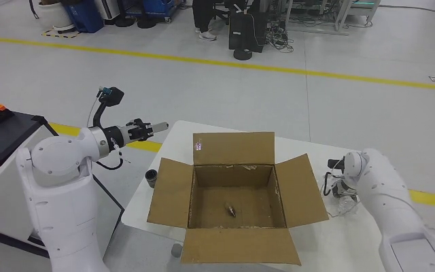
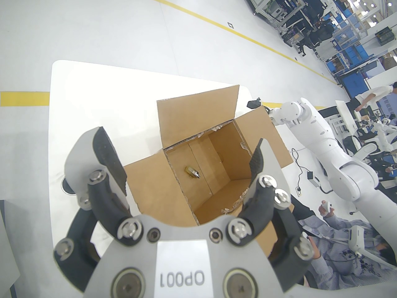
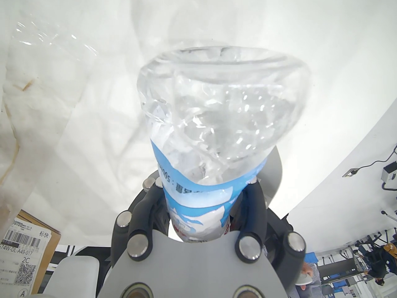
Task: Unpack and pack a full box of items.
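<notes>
Matt cardboard box (image 1: 234,148), glossy clear plastic bottle (image 3: 223,110)

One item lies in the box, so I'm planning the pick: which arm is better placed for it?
Probably left: the left gripper is open, empty and faces the box and item; the right gripper is shut on a bottle.

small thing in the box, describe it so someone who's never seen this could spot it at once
Start at the open cardboard box in the middle of the white table. Near the centre of its floor lies one small silver-tipped piece. It alone is inside the box; the dark little cylinder stands outside, on the table beside a flap.
</notes>
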`<state>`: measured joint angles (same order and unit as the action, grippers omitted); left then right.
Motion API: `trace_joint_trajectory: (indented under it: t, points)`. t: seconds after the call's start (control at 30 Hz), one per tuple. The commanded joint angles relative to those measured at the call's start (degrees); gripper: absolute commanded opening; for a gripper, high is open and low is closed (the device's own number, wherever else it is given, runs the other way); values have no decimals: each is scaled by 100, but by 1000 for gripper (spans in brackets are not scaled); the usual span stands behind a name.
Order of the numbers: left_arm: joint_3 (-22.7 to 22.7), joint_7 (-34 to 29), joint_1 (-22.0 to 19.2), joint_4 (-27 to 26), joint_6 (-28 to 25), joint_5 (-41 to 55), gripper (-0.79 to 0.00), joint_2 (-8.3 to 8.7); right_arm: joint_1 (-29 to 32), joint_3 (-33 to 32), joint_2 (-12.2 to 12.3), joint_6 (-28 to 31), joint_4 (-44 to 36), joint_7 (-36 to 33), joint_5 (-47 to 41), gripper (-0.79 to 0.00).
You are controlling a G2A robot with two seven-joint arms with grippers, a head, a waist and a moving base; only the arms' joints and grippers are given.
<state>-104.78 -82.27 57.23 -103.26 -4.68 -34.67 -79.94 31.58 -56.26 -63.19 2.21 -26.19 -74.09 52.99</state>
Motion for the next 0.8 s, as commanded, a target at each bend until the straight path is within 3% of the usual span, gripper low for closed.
trace_joint_trajectory:
  t: [0.0,0.27,0.47,0.67,0.77]
  points:
    - [0,0,0,0,0,0,0,0,-3,-22,8,73,-7,-14,-35,-785]
    - [0,0,0,0,0,0,0,0,-55,-234,131,671,-90,-163,-257,-785]
    - [0,0,0,0,0,0,0,0,-115,-743,447,1222,-533,-499,-498,-785]
    - [0,0,0,0,0,0,0,0,385,-1654,899,1782,-1948,-975,-986,-785]
    - [0,0,0,0,0,0,0,0,939,-2009,1103,1705,-2970,-1093,-1327,-785]
